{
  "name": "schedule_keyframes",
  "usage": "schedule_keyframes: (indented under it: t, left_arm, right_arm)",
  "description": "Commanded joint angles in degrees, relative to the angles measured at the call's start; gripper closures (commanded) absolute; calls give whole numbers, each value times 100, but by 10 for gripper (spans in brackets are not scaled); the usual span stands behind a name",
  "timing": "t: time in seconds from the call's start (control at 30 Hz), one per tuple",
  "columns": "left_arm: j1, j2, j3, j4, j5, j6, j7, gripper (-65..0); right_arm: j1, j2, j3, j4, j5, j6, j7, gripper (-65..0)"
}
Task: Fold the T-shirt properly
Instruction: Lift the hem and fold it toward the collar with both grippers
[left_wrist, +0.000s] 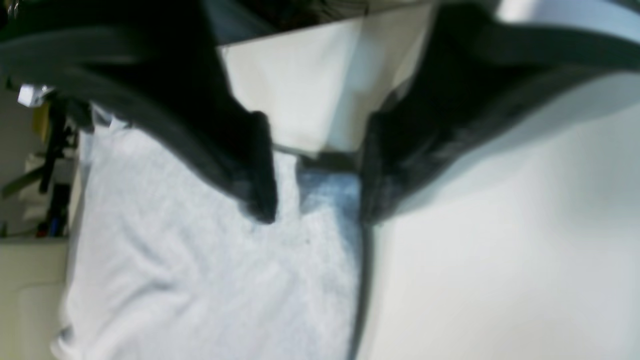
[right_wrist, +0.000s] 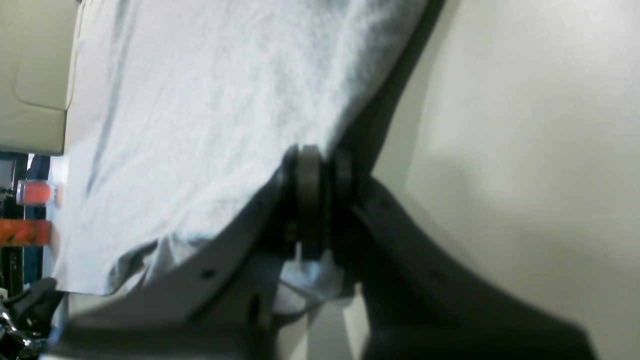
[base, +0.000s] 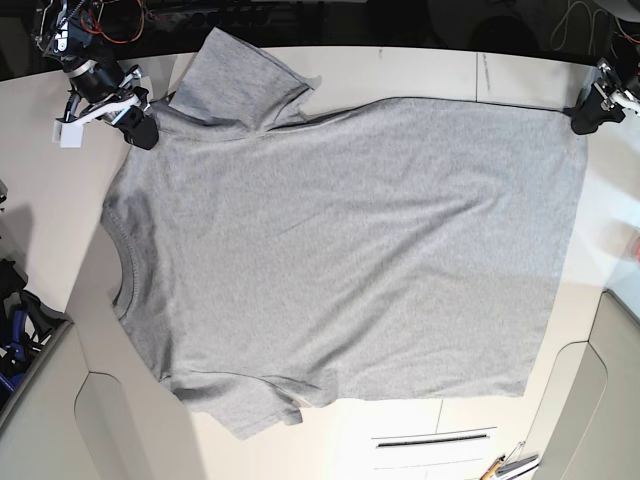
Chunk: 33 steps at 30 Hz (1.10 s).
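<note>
- Heather-grey cotton fills most of the base view: the T-shirt (base: 340, 260) lies spread plain side up on the pale table (base: 400, 70), its ribbed neck toward the left edge of the frame and its hem toward the right edge.
- At the upper left of the base view, the right gripper (base: 140, 128) sits on the shoulder seam just beside the upper sleeve. In the right wrist view the right gripper (right_wrist: 320, 200) has its jaws pressed together at the centre of the frame, with grey cloth bunched against them and a scrap showing below, so it appears clamped on the shirt's edge.
- Across the middle of the base view the fabric is mostly flat with shallow ripples; the upper sleeve is creased over itself at the top, and the lower sleeve juts toward the bottom left.
- At the upper right of the base view, the left gripper (base: 584, 120) rests at the hem corner. In the left wrist view the left gripper (left_wrist: 315, 170), though blurred, has its jaws set well apart astride the corner of the cloth, holding nothing.
- Judging from this, the step in hand is taking hold of the shirt's top edge at both ends ahead of the first lengthwise fold.
- The next move calls for the left jaws to close on the hem corner, then both arms to lift together and carry that edge toward the bottom of the frame, keeping the cloth taut so it lands without wrinkles.
</note>
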Motion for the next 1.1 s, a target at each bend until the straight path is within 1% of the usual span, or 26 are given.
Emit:
schedule_keyframes:
  t: [0.0, 0.03, 0.07, 0.17, 0.3, 0.43, 0.67, 0.8, 0.9, 1.0, 1.07]
  left_arm:
    - [35, -85, -11, 24, 70, 11, 83, -93]
    - [35, -85, -11, 24, 68, 11, 66, -22]
    - [35, -85, -11, 24, 68, 11, 46, 0]
    - [37, -85, -15, 35, 44, -56, 26, 0]
    - [52, -85, -24, 81, -33, -56, 76, 0]
    - [103, -87, -24, 236, -225, -56, 315, 0]
    - [748, -61, -37, 1021, -385, -56, 350, 0]
    - [1156, 197, -299, 1565, -393, -56, 352, 0]
    - [1445, 459, -599, 1934, -496, -56, 376, 0]
    - [1692, 647, -892, 2262, -824, -56, 610, 0]
    - [1784, 713, -1054, 2468, -918, -56, 623, 0]
  right_arm:
    - [-35, 48, 11, 22, -122, -68, -114, 0]
    - [-35, 48, 11, 24, -122, -68, -114, 0]
    - [-35, 46, 17, 24, -122, -68, -122, 0]
    - [-37, 48, 79, 98, -122, -66, -203, 0]
    - [-55, 50, 334, 404, -125, -66, -284, 0]
    - [-192, 79, 579, 844, -125, -66, -372, 0]
    - [-710, 79, 702, 1648, -125, -61, -391, 0]
    - [-920, 81, 702, 1974, -122, 74, -463, 0]
    - [-1049, 83, 702, 2122, -122, 79, -601, 0]
    - [-1167, 94, 719, 2275, -122, 79, -649, 0]
    - [-1178, 101, 765, 2371, -120, 81, -656, 0]
